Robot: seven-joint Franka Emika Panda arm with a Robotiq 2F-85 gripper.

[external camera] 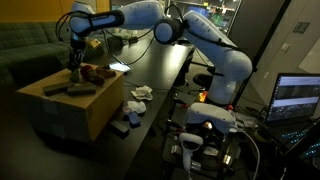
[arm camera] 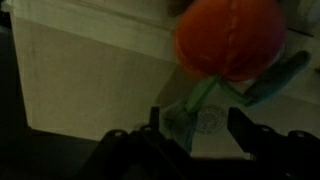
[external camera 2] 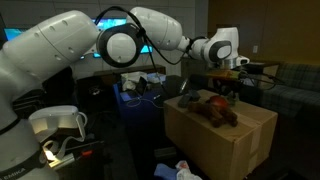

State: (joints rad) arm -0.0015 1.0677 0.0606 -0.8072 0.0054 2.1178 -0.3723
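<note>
In the wrist view an orange-red flower head [arm camera: 230,38] with a green stem and leaves [arm camera: 205,92] lies on the top of a cardboard box [arm camera: 90,80]. My gripper [arm camera: 197,128] hangs just above the stem's lower end. Its two dark fingers [arm camera: 154,122] stand apart, with the stem end and a round stamp on the box showing between them. Nothing is clamped. In both exterior views the gripper [external camera: 73,62] [external camera 2: 232,85] points down over the box [external camera: 70,105] [external camera 2: 220,140], next to a reddish object [external camera: 95,72] [external camera 2: 215,108].
Two dark flat items [external camera: 68,89] also lie on the box top. A long black table [external camera: 165,65] runs behind it, with crumpled white paper [external camera: 140,93] near its edge. A lit laptop [external camera: 298,98] stands by the robot base, and a couch [external camera: 30,45] sits behind.
</note>
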